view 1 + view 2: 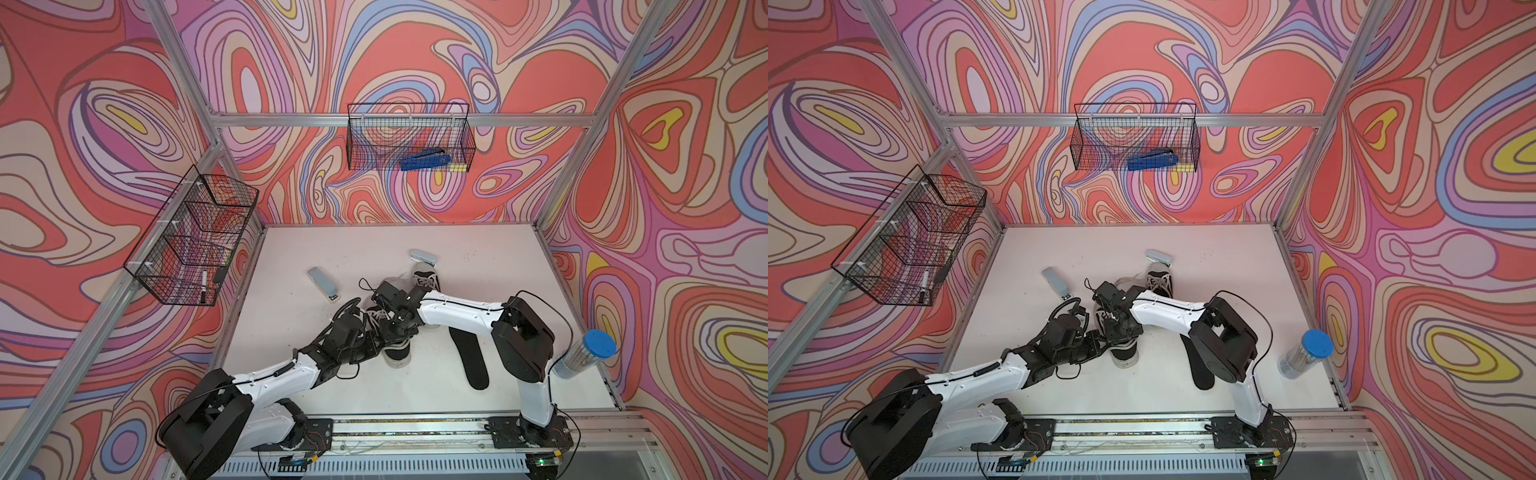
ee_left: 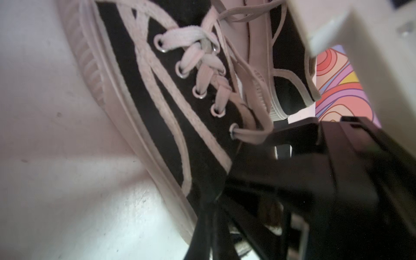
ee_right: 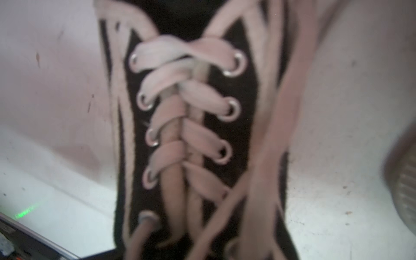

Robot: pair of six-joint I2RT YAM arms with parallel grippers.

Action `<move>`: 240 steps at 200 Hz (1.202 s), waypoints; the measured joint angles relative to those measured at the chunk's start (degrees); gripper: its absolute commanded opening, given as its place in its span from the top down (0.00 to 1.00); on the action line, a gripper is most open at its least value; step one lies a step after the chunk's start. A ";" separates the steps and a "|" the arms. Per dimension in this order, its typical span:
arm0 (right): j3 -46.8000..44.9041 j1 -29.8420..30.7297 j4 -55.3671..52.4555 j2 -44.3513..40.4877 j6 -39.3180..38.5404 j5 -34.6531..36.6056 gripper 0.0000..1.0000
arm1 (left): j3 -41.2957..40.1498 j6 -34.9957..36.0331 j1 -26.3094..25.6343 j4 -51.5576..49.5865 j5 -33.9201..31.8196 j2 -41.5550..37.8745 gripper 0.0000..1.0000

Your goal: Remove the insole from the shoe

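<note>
Shoe (image 3: 191, 135) seemingly well inside table (image 1: 332, 249) edges

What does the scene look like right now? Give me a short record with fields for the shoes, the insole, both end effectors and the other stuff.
near shoe: black sneaker with white laces, mid-table, both arms at it
far shoe: matching sneaker, farther back
insole: black, flat on the table, outside both shoes
left end effector: shut, at the near shoe; grip unclear
right end effector: above the near shoe's laces; jaws hidden
other items: two pale oblong objects, blue-lidded clear tube
</note>
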 measured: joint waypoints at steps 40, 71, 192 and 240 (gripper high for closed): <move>1.73 0.98 -1.51 1.51 -0.52 1.79 0.46 | -1.68 -1.03 0.72 1.18 0.09 -0.28 1.00; 4.26 1.75 -4.24 3.82 0.59 4.15 0.60 | -1.70 -1.20 0.68 1.55 0.07 -0.42 1.00; 5.29 2.91 -4.96 4.17 3.91 9.29 1.00 | -1.70 -2.71 0.35 -2.45 -1.20 -4.48 1.00; 3.34 2.23 -3.02 2.45 3.89 7.78 1.00 | -1.70 -2.69 0.35 -4.61 -1.68 -5.68 1.00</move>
